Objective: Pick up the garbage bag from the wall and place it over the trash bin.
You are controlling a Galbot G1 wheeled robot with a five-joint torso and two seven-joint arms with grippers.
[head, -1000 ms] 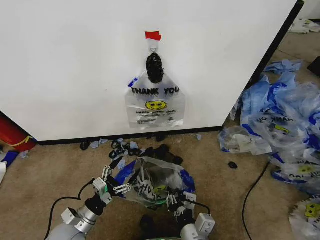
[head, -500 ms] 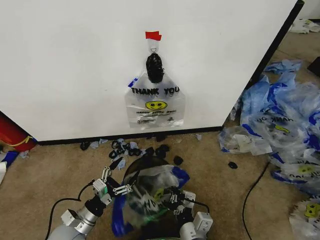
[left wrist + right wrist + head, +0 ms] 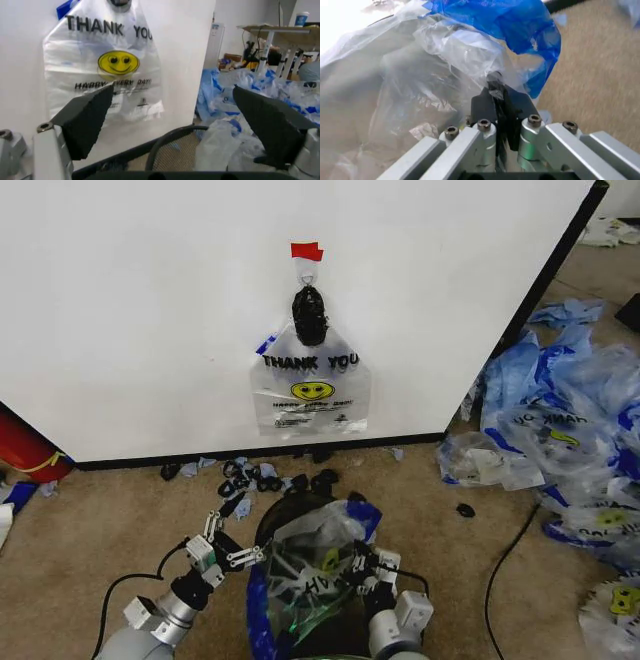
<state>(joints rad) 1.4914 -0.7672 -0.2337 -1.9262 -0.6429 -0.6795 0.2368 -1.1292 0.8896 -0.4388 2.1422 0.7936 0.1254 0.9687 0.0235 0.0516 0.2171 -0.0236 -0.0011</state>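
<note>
Head view: right claw (image 3: 358, 572) pinches the garbage bag (image 3: 312, 575) over the trash bin (image 3: 285, 525); left claw (image 3: 232, 545) spread wide, beside it.

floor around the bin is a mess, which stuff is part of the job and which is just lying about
Job:
- garbage bag, pinched by the right gripper
- trash bin under it
- left gripper, open beside the bin
- wall

Lying about:
- bag on the hook
- heap of bags
- black lumps
- blue scraps
</note>
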